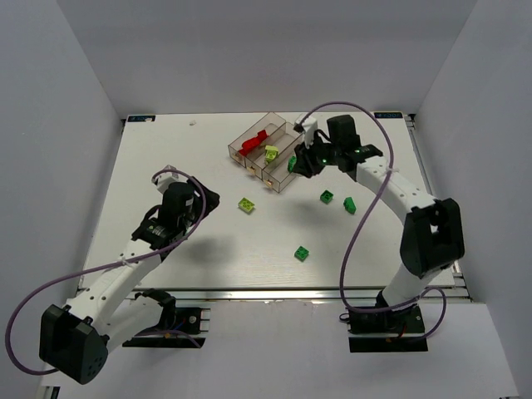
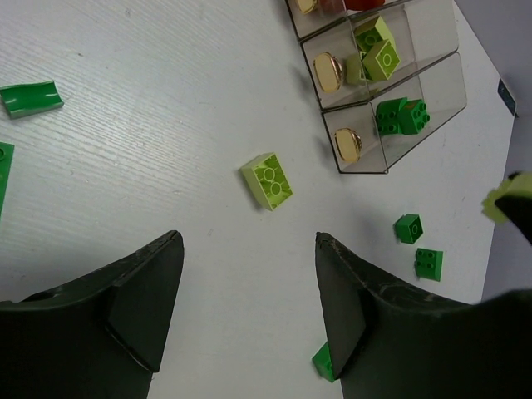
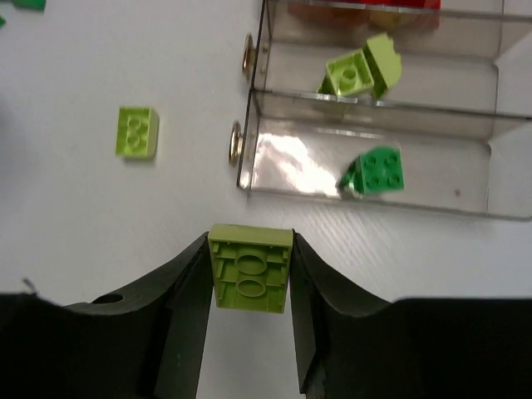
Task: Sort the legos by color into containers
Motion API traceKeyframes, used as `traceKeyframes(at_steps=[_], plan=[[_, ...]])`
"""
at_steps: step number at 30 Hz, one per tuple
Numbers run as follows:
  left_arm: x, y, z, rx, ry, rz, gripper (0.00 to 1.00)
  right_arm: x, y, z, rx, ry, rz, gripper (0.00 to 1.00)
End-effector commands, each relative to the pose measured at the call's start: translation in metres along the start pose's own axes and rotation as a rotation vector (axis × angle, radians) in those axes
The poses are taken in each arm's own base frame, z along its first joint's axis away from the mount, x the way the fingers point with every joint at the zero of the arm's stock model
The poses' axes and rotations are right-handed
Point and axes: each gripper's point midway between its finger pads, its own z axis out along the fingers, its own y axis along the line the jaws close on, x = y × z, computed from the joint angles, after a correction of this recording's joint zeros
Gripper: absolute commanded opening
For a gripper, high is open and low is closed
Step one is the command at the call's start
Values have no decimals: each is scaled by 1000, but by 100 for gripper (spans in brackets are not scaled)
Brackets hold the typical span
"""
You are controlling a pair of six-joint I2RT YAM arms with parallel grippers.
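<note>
The right gripper (image 3: 249, 248), jaws clamped on a lime-green lego (image 3: 249, 281), next needs to release it over the containers' (image 3: 252, 145) lime compartment (image 3: 449, 79); the left gripper (image 2: 247, 245) has jaws open.

Counted three compartments in the joined containers (image 1: 270, 125), each fronted by one brass knob (image 2: 349, 143). Found at least two pale yellow-green legos (image 3: 349, 75) in the middle compartment, one more loose on the bench (image 1: 166, 141) and one in the right tool (image 3: 249, 241); left the red legos (image 1: 251, 143) uncounted, too heaped to tell apart. Tallied two dark green legos (image 2: 401, 116) in the end compartment and five loose: three bricks (image 1: 327, 196), a curved piece (image 2: 29, 98) and one piece (image 2: 2, 174) cropped at the left wrist view's edge.
</note>
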Motion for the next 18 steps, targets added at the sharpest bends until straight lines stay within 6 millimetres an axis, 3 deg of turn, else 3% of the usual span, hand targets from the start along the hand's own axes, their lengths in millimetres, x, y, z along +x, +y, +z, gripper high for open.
traceKeyframes(at_steps=[1,3,4,5,6,8,12,15,18], plan=[[3,-3,4,23,6,-17,74,-71,-22,25,31,-225,-10,0],[7,-5,6,30,23,-23,74,-85,-31,37,35,-258,11,0],[8,-5,7,29,28,-27,74,-84,-38,54,31,-262,35,0],[9,-5,8,31,30,-32,74,-108,-44,55,36,-304,22,0],[11,-6,8,32,39,-32,74,-101,-51,71,32,-290,49,0],[13,-4,9,28,44,-38,74,-118,-61,76,49,-328,34,0],[13,-5,10,35,39,-55,74,-122,-76,97,70,-350,2,0],[12,-9,12,38,38,-55,74,-111,-89,118,90,-328,2,3],[13,-11,16,37,50,-51,74,-108,-96,126,105,-330,0,8]])
